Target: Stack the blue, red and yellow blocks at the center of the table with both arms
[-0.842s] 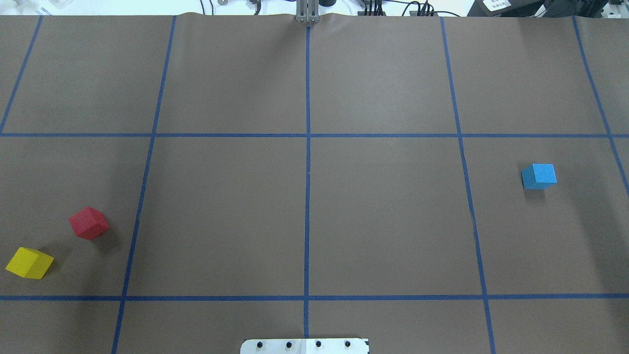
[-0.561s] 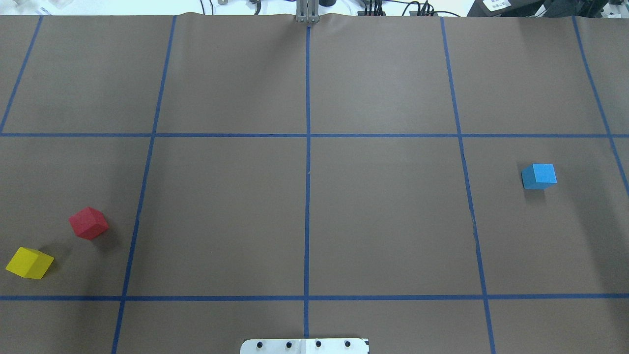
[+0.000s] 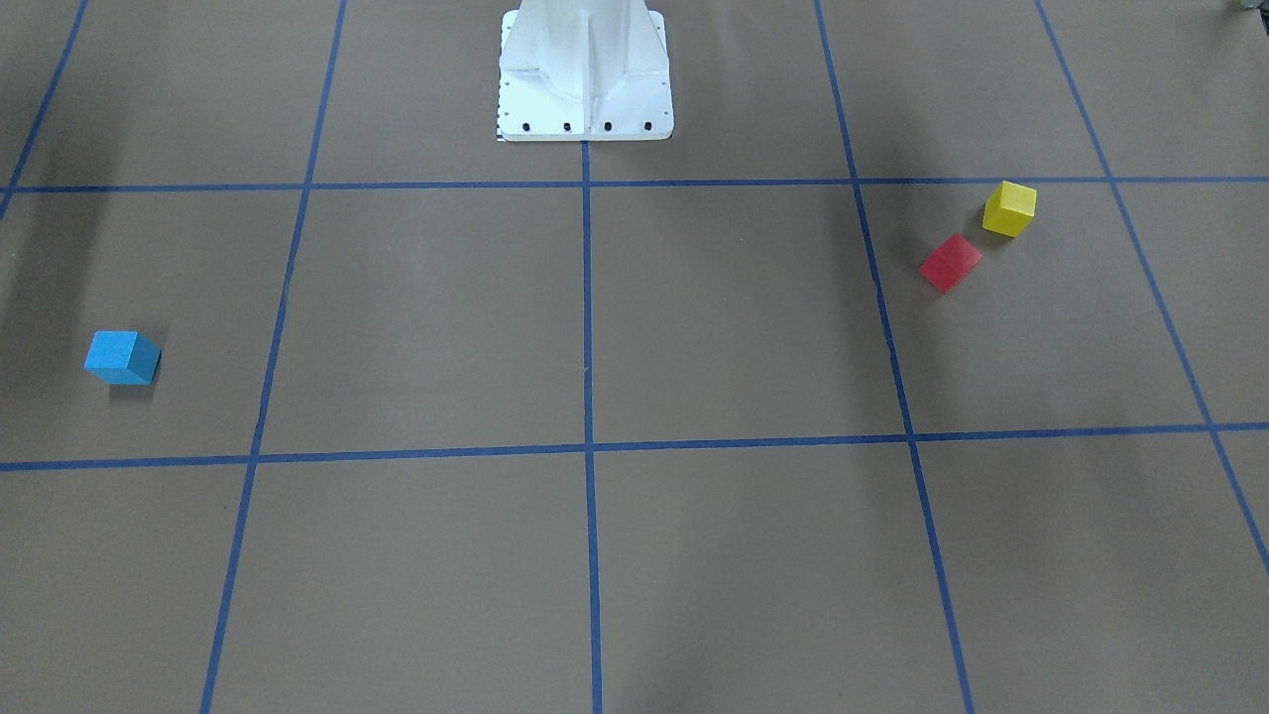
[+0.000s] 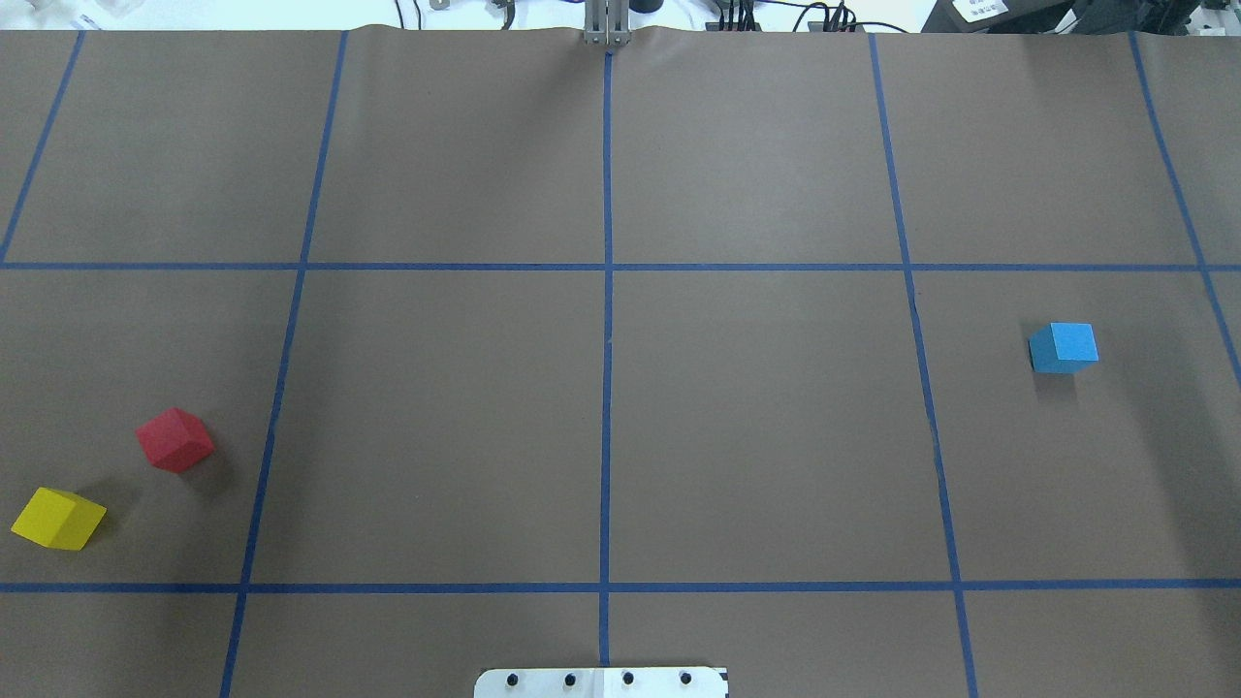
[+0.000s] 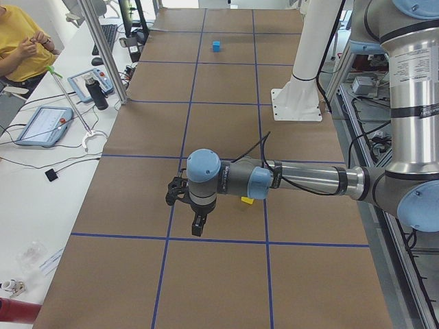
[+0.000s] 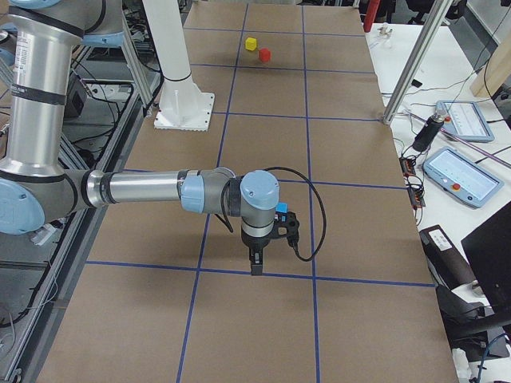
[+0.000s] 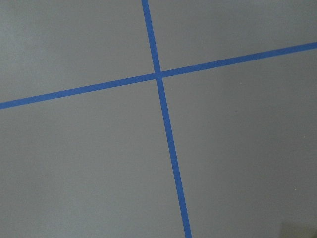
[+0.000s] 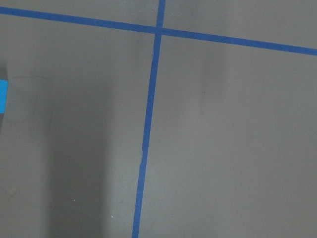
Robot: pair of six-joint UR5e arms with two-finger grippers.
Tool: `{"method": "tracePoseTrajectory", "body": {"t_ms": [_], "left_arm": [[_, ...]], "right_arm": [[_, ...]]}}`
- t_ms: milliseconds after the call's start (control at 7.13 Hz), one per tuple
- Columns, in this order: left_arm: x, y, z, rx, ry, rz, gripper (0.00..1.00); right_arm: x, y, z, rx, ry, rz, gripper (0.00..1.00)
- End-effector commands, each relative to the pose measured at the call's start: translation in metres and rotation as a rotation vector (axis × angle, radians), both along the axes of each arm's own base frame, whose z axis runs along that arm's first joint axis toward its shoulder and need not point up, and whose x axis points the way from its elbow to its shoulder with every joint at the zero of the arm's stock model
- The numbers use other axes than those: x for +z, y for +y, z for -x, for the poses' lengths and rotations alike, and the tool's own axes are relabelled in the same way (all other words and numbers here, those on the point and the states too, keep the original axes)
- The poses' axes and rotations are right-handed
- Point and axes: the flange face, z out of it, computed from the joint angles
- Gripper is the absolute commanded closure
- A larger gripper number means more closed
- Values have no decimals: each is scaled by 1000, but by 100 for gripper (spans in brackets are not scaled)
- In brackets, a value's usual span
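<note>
Nothing has shifted: blue block (image 4: 1064, 348) rests far right, red block (image 4: 175, 440) and yellow block (image 4: 58, 519) near each other far left, none at centre; left tool (image 5: 197, 225) and right tool (image 6: 255, 262) hang above, opening cannot be told; stacking unstarted.

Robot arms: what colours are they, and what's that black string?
The left arm and right arm are shiny silver tubes with grey joints and light-blue round caps. The left gripper and right gripper are black, each with a looping black cable.
</note>
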Motion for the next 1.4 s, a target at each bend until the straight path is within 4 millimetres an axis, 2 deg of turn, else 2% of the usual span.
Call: {"method": "tracePoseTrajectory", "body": {"t_ms": [0,140,281,421,561,701,842,982,1262], "left_arm": [[-24,-4,0,-3,3,-46,0],[-36,-10,-1,-2,6,-74,0],[-53,-19,-1,-4,8,-130,0],[-66,-28,-1,-4,7,-213,0],[-80,-34,-1,-4,9,-328,0],[-78,-37,-3,-3,11,-345,0],[-90,-47,-5,-1,16,-367,0],[-87,-47,-5,1,16,-362,0],[-83,-48,-5,5,18,-361,0]], "right_arm": [[-18,-20,0,4,-2,-55,0],[-34,-32,0,6,-7,-126,0],[-36,-36,0,7,-7,-177,0],[-29,-34,0,0,-14,-202,0],[-17,-21,4,-6,-66,-254,0],[-11,-23,8,28,-100,-279,0],[-17,-26,21,47,-142,-271,0],[-33,-33,57,76,-176,-189,0],[-57,-40,130,122,-181,-154,0]]}}
